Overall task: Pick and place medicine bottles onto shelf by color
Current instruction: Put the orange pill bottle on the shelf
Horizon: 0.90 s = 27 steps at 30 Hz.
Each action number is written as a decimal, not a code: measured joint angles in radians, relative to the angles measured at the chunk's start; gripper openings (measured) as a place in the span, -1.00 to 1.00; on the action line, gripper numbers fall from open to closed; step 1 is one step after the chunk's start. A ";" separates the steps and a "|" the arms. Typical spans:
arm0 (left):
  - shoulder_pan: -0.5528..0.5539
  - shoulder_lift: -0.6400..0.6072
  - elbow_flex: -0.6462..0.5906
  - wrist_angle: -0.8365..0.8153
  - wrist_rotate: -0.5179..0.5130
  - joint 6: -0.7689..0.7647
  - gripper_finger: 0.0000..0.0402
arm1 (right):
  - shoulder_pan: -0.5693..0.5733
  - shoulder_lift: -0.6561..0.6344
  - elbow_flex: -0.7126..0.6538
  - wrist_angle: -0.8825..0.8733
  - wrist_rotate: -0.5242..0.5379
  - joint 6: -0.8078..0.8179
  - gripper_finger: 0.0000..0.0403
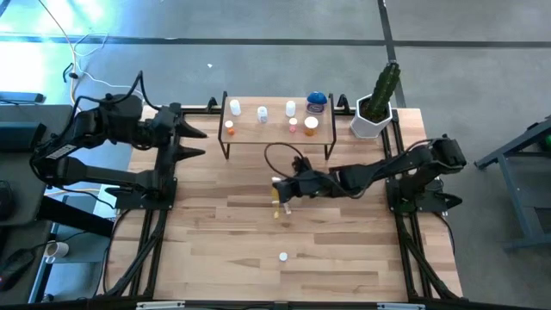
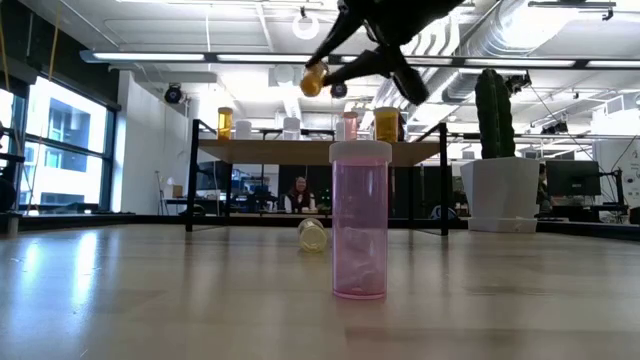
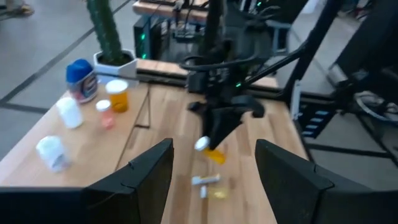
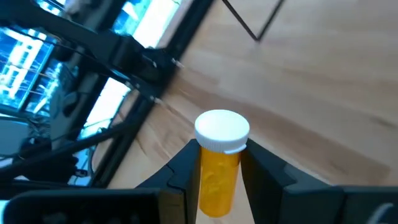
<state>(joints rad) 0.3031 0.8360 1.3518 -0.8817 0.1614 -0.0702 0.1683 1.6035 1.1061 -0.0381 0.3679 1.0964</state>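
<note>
Item — orange medicine bottle with white cap: we find it clamped between the jaws of the right gripper, lifted above the middle of the light-wood table, in front of the shelf.

Item — low light-wood shelf on black legs, at the table's far edge: several bottles stand on it.

Item — pink clear bottle stands near the front edge; a yellowish bottle lies mid-table.

Item — left gripper, jaws apart, is moving at the left side.

Risk, in our judgement — the hold sits below the cap, so the bottle could slip or topple shelf neighbours on placing.
</note>
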 joint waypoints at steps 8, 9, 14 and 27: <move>0.000 0.000 0.000 0.028 0.048 -0.030 0.08 | -0.062 0.000 0.000 0.120 -0.005 -0.183 -0.55; 0.000 -0.002 0.000 0.027 0.048 -0.036 0.08 | -0.071 0.000 0.000 0.140 -0.009 -0.208 -0.55; 0.000 -0.045 0.000 0.026 0.048 -0.068 0.08 | -0.099 0.000 0.000 0.235 -0.015 -0.311 -0.55; 0.000 -0.102 0.001 0.098 0.033 -0.058 0.08 | -0.142 0.000 0.000 0.533 -0.145 -0.539 -0.55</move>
<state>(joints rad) 0.3035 0.7344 1.3525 -0.7840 0.1944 -0.1280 0.0260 1.6035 1.1061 0.4949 0.2231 0.5578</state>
